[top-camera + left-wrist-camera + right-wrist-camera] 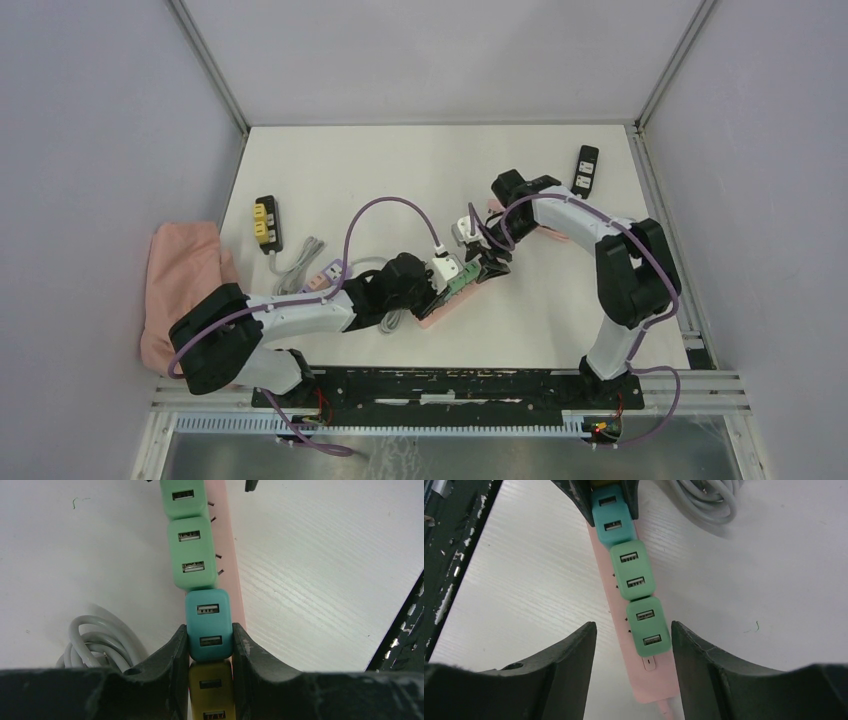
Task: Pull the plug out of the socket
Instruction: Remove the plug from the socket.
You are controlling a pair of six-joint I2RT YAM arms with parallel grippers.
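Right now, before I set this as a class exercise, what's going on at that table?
Two robot arms are working on a pink power strip carrying a row of USB plugs. The left gripper is clamped on the teal plug, beside the yellow plug. The right gripper is open, straddling the green plug at the strip's end without gripping it. All the plugs look seated.

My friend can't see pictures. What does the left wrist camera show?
The left gripper squeezes a teal charger plugged into a pink power strip. Two green chargers sit beyond it, a yellow charger nearer, and a coiled grey cable lies left.
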